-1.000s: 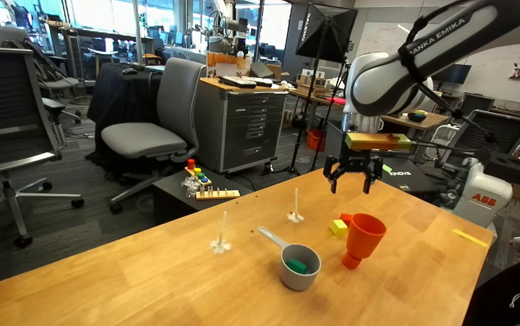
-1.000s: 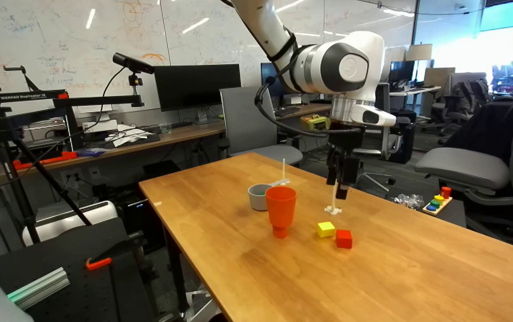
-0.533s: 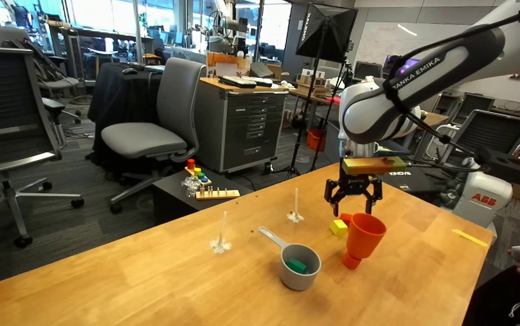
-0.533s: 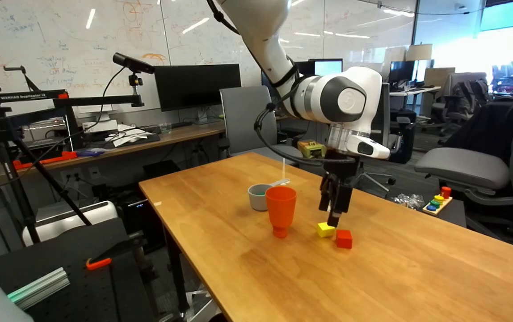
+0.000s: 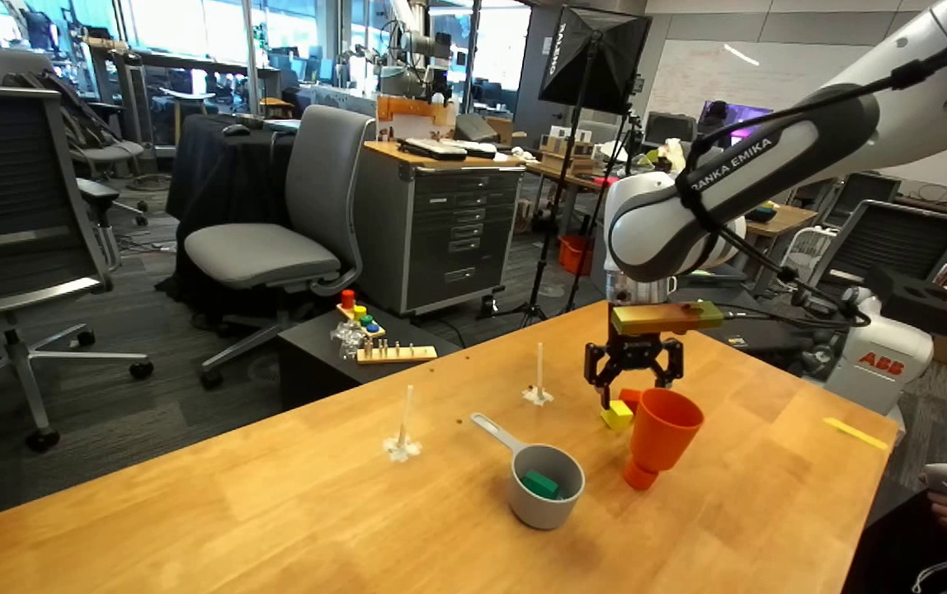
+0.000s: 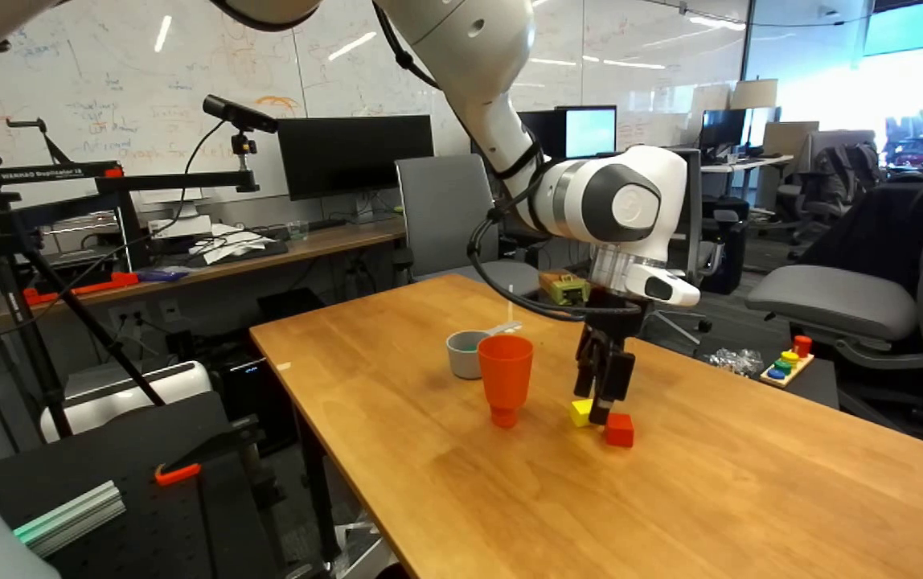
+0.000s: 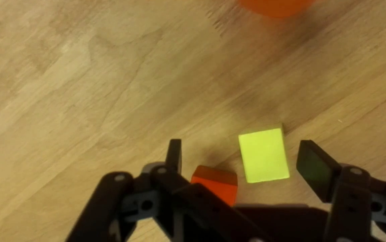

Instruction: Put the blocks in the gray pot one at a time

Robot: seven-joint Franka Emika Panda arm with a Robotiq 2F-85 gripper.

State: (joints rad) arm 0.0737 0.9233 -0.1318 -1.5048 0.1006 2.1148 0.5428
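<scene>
My gripper [image 7: 242,157] is open and low over the table, also in both exterior views [image 5: 636,391] [image 6: 592,404]. In the wrist view the yellow block [image 7: 264,155] lies between the fingers, nearer the right one, touching neither. The red block [image 7: 219,188] sits beside it, partly hidden by the left finger's linkage. In an exterior view the red block [image 6: 619,430] and yellow block [image 6: 580,412] stand close together. The gray pot [image 5: 546,516] holds a dark green block [image 5: 539,484]; the pot also shows in an exterior view [image 6: 462,363].
A red-orange cup [image 5: 665,433] stands close to the blocks, between them and the pot; it also shows in an exterior view [image 6: 505,374]. Two thin upright sticks [image 5: 539,367] [image 5: 407,417] are fixed to the table. The pot's handle [image 5: 497,431] points toward them.
My gripper has come down from well above the table to the yellow and red blocks, staying open. The blocks, pot and cup have not moved.
</scene>
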